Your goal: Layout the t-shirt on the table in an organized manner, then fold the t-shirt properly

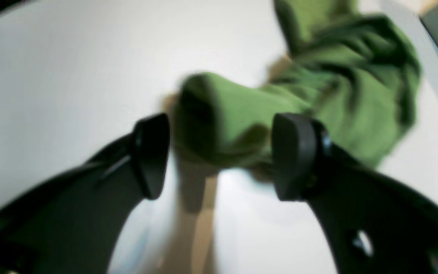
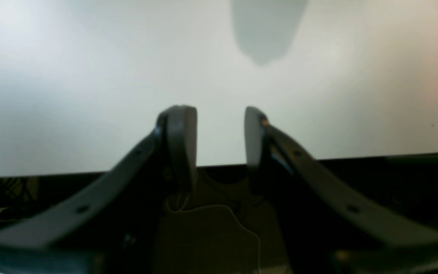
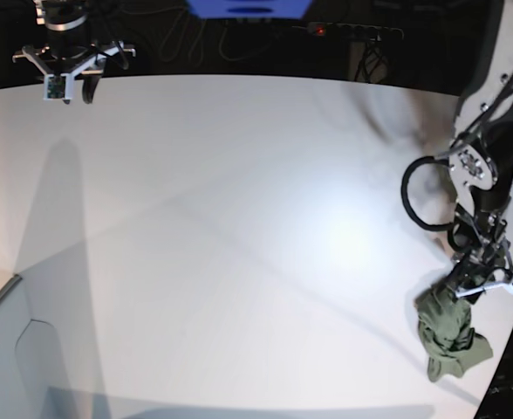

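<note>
- One t-shirt (image 3: pixel 449 330), olive green, lies in a crumpled heap near the curved edge of the white table (image 3: pixel 239 218), on the side of the left arm.
- Its cloth is bunched in deep folds; a rounded lump of it (image 1: pixel 219 121) rises toward the left wrist camera, though this view is blurred.
- Just above the heap hangs the left end effector (image 1: pixel 221 156). Its two black fingers stand wide apart, with the green lump seen in the gap between them; the pads (image 1: pixel 152 156) do not press on the cloth, so it is open and grips nothing.
- Far across the table, at the opposite edge, the right end effector (image 2: pixel 219 137) hangs over bare white surface, well apart from the shirt. Its fingers are parted with a clear gap, and nothing is between them.
</note>
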Robot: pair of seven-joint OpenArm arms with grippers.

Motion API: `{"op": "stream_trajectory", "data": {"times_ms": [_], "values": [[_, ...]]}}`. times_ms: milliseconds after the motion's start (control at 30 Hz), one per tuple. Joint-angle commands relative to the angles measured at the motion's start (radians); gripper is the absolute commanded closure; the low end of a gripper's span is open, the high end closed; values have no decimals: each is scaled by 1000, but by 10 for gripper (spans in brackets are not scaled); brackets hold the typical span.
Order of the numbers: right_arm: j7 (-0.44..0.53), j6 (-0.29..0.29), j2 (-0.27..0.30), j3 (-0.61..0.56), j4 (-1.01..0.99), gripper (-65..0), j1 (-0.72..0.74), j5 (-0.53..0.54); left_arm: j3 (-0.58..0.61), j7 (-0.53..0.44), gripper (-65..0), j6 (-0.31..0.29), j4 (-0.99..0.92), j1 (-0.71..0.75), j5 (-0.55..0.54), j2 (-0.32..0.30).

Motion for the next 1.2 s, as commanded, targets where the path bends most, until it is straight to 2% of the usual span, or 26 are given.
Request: {"op": "stream_trajectory", "data": {"times_ms": [0, 67, 133, 400, 667, 700, 767, 867, 1000, 1100, 1167], "values": [[20, 2, 5, 5, 18, -217, -11, 1, 2, -27, -339, -8, 10, -38, 12, -16], [20, 2, 5, 4, 18, -217, -11, 1, 2, -27, -286, -8, 9, -44, 19, -16], [20, 2, 5, 4, 18, -217, -9, 1, 2, -27, -266, -8, 9, -49, 22, -16], [20, 2, 5, 8, 18, -217, -5, 1, 2, -28, -303, 1, 6, -64, 19, -17], [20, 2, 6, 10, 18, -217, 23, 1, 2, -28, -291, 3, 6, -67, 20, -19], [20, 2, 6, 10, 18, -217, 24, 1, 2, -28, -272, 3, 4, -67, 20, -19], [20, 2, 6, 10, 20, -217, 24, 1, 0, -28, -192, 3, 3, -66, 17, -34], [20, 2, 8, 10, 32, -217, 23, 1, -7, -30, -12, 4, 1, -66, 12, -46], [2, 2, 6, 10, 49, -217, 23, 0, -58, -30, -6, 27, 1, -64, 12, -66], [-73, 2, 6, 8, 71, -217, 38, 0, -54, -30, -8, 22, 3, -64, 12, -62], [-127, 2, 5, 8, 86, -217, 64, 0, -54, -27, -8, 22, 9, -64, 12, -29]]}}
